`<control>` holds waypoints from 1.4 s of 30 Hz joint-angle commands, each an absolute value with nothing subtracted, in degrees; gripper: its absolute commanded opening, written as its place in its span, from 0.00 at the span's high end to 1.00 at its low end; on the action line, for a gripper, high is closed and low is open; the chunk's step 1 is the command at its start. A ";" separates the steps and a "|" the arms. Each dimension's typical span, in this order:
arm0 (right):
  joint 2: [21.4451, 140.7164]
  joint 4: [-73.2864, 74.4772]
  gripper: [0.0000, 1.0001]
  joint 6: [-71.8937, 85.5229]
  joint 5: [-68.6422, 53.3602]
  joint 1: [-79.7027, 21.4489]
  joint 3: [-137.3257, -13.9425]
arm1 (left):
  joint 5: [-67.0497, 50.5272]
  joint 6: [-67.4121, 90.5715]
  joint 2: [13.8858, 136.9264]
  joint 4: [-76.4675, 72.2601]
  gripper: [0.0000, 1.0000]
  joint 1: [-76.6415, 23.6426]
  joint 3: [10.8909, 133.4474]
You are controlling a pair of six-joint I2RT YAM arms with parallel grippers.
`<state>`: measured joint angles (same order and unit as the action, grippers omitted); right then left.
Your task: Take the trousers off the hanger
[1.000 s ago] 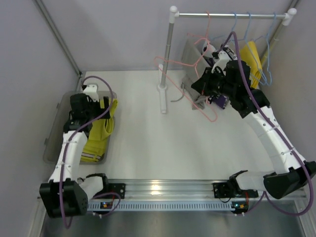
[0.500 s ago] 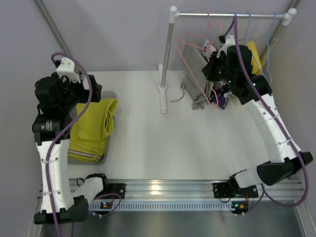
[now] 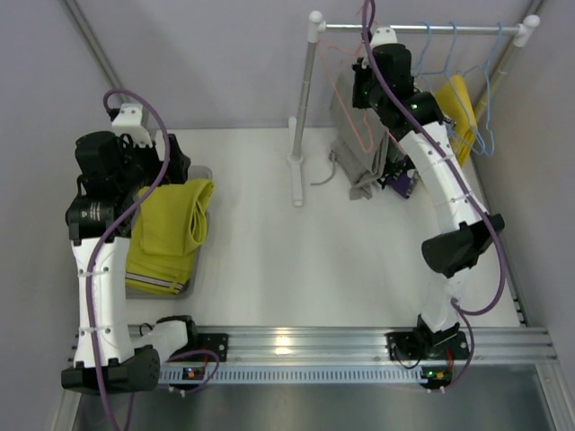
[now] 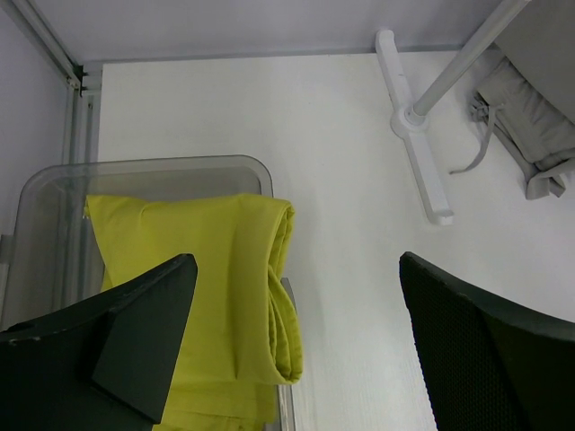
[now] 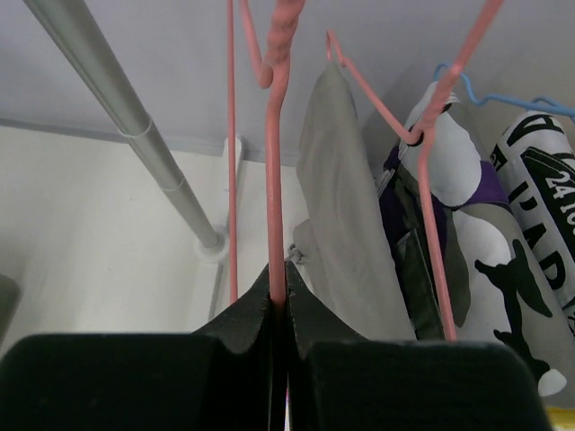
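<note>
The greenish-yellow trousers [image 3: 171,229] lie folded in the clear bin [image 3: 199,172] at the left, free of any hanger; they also show in the left wrist view [image 4: 211,287]. My left gripper [image 3: 166,162] hangs above them, open and empty, its fingers [image 4: 135,341] wide apart. My right gripper [image 3: 370,76] is raised to the clothes rail and is shut on the salmon-pink wire hanger [image 3: 346,99]. In the right wrist view the gripper [image 5: 278,301] pinches the bare hanger wire [image 5: 274,180] between closed jaws.
A clothes rack pole [image 3: 304,108] stands at mid-back, its foot on the table [image 4: 422,171]. On the rail hang light blue hangers [image 3: 449,54], a golden-yellow garment [image 3: 460,108], a grey garment [image 3: 355,135] and a printed purple-white one [image 5: 467,269].
My left gripper rose above the trousers in the bin, open. My right gripper carried the empty pink hanger up and back to the rail.
</note>
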<state>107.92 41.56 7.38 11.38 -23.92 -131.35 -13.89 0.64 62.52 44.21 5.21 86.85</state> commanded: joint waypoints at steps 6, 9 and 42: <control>113.37 34.46 1.00 0.44 14.94 -26.10 -136.14 | -12.92 3.25 62.32 42.98 0.01 5.54 86.66; 114.52 31.47 1.00 0.44 15.21 -26.19 -136.23 | -12.57 3.51 61.88 42.89 0.01 5.54 85.96; 58.49 25.23 0.01 5.10 3.95 -24.80 -80.18 | -20.13 -2.37 79.28 51.24 0.01 5.27 95.01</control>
<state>64.84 27.77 4.54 2.39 -25.39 -87.02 -18.61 -1.45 80.38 52.64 5.21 92.62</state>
